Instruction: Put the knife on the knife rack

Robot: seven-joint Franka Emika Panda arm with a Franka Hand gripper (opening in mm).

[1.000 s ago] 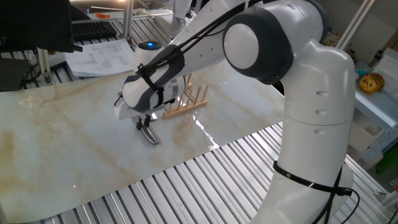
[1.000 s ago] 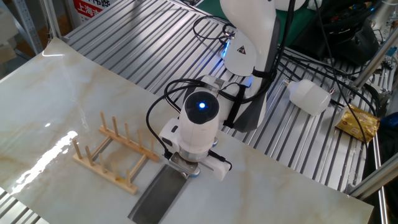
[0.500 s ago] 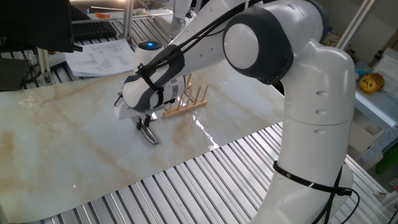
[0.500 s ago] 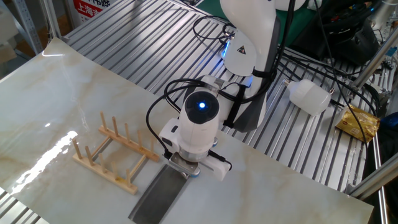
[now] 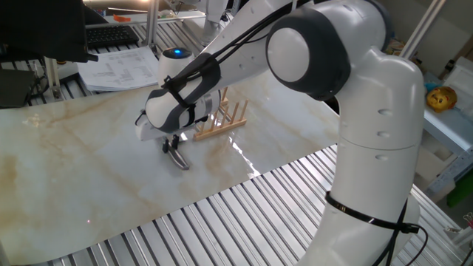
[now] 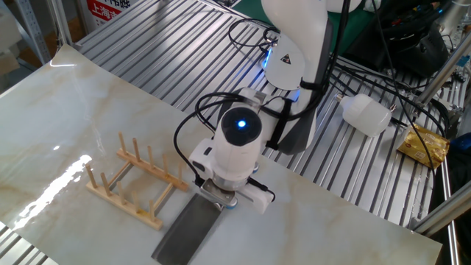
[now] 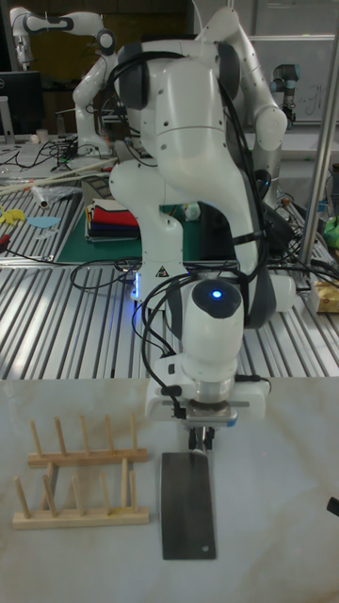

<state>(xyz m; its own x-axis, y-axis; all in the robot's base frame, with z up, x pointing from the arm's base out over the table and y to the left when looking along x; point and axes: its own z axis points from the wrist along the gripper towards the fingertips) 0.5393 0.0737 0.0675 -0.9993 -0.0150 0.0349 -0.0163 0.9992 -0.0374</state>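
Observation:
The knife [image 7: 188, 504] lies flat on the marble table top [image 5: 89, 162], its broad grey blade [image 6: 185, 232] pointing toward the table's front edge. My gripper [image 7: 201, 439] reaches straight down onto the handle end, fingers close together around the handle, which is mostly in view. In one fixed view the dark fingers [image 5: 172, 145] sit over the shiny handle [image 5: 179, 162]. The knife rack [image 7: 80, 485], light wood with upright pegs, stands empty just left of the blade [image 6: 136, 180], partly behind my wrist [image 5: 225, 122].
Slatted metal surrounds the marble top. Papers [image 5: 122, 70] and a keyboard [image 5: 111, 35] lie beyond the far edge. A white bottle [image 6: 366, 114] and a yellow bag [image 6: 425, 143] rest on the slats by the robot's base.

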